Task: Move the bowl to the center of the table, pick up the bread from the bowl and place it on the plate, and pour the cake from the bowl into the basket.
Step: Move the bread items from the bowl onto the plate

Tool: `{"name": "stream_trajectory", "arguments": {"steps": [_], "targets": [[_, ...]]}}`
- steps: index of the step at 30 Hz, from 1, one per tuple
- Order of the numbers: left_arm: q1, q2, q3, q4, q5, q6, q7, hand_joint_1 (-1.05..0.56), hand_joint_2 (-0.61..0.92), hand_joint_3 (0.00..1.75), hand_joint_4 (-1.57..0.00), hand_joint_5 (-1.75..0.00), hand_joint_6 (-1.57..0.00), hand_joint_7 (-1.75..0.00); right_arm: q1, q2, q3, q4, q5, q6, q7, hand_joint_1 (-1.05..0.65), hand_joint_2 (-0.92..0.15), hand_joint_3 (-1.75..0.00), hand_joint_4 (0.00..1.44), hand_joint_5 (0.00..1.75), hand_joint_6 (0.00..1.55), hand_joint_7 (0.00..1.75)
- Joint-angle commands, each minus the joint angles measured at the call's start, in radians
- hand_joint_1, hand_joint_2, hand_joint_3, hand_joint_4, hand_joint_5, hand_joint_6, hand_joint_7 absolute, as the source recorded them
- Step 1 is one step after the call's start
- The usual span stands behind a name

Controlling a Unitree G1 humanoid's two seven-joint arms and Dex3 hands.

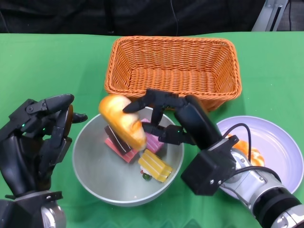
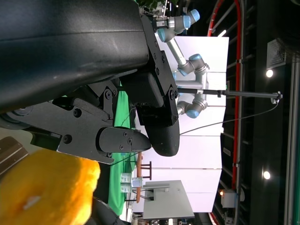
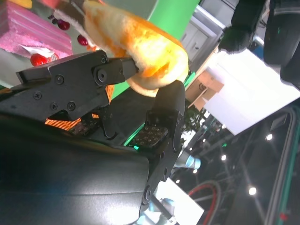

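My right hand [image 1: 166, 118] pinches a golden bread roll [image 1: 122, 121] between thumb and fingers and holds it up over the grey bowl [image 1: 95, 190]. The right wrist view shows the roll [image 3: 140, 51] clamped in that hand [image 3: 117, 93], with a pink cake [image 3: 28, 33] below. In the bowl lie a brown cake, a pink-red cake [image 1: 118, 145], a pink cake [image 1: 154, 141] and a yellow striped cake [image 1: 156, 166]. My left hand [image 1: 40, 137] stands just left of the bowl's rim with its fingers apart and nothing in them. The left wrist view shows those fingers [image 2: 140, 140] bare, with the roll [image 2: 42, 187] beyond.
An orange wicker basket [image 1: 173, 66] stands behind the bowl with nothing visible inside. A pale lilac plate [image 1: 275, 142] lies to the right, partly under my right forearm, with an orange food piece [image 1: 247, 152] on it. Green cloth covers the table.
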Motion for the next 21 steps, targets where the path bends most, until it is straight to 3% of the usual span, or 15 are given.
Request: {"name": "stream_trajectory", "arguments": {"steps": [1, 9, 21], "targets": [[-0.006, 0.012, 0.011, -0.001, 0.006, -0.002, 0.013, -0.17, 0.92, 0.31, -0.91, -1.08, -1.11, -0.46, 0.015, 0.001, -0.033, -0.041, 0.048, 0.012, 0.044, -0.04, -0.75, -0.70, 0.67, 1.74, 0.74, 1.13], [-0.017, 0.022, 0.022, 0.016, -0.005, -0.005, 0.004, -0.16, 0.92, 0.33, -0.89, -1.08, -1.10, -0.46, 0.044, -0.027, -0.082, -0.126, 0.068, 0.065, 0.099, -0.07, -0.71, -0.74, 0.70, 1.75, 0.73, 1.16], [-0.025, 0.034, 0.034, 0.046, -0.001, -0.013, -0.003, -0.15, 0.92, 0.37, -0.88, -1.09, -1.10, -0.48, 0.090, -0.024, -0.153, -0.248, 0.151, 0.111, 0.192, -0.07, -0.72, -0.72, 0.76, 1.75, 0.73, 1.18]]}}
